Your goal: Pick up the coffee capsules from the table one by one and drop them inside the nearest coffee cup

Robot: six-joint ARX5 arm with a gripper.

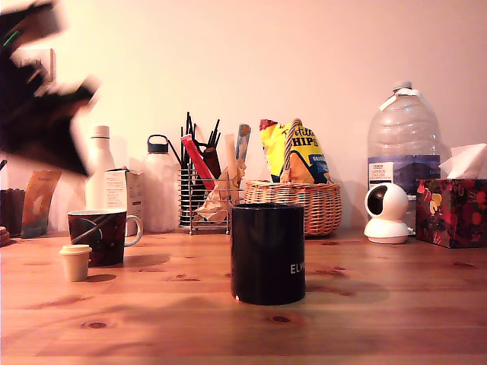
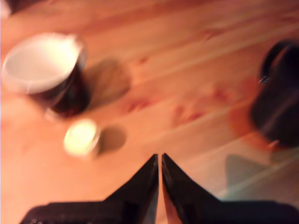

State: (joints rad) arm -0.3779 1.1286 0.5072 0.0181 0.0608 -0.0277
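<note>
gripper (image 2: 160,158): fingers (image 2: 140,184) pressed together, only a sliver between tips, nothing held; hung above bare wooden table (image 1: 380,319), touching nothing | arm: blurred, high at exterior view's left | cream capsule (image 1: 75,261): upright on table, just beside dark mug with white interior (image 1: 99,236) | black mug (image 1: 268,253): well apart; black-brown capsule: not seen

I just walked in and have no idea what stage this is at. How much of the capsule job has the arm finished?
Possibly half: only the cream capsule shows on the table, beside the patterned mug. Whether a capsule already lies in a mug cannot be seen. Nothing is in hand: the gripper has its fingers together with nothing between them, above bare wood. Left: pick up that capsule and drop it into the patterned mug, nearer than the black mug.
</note>
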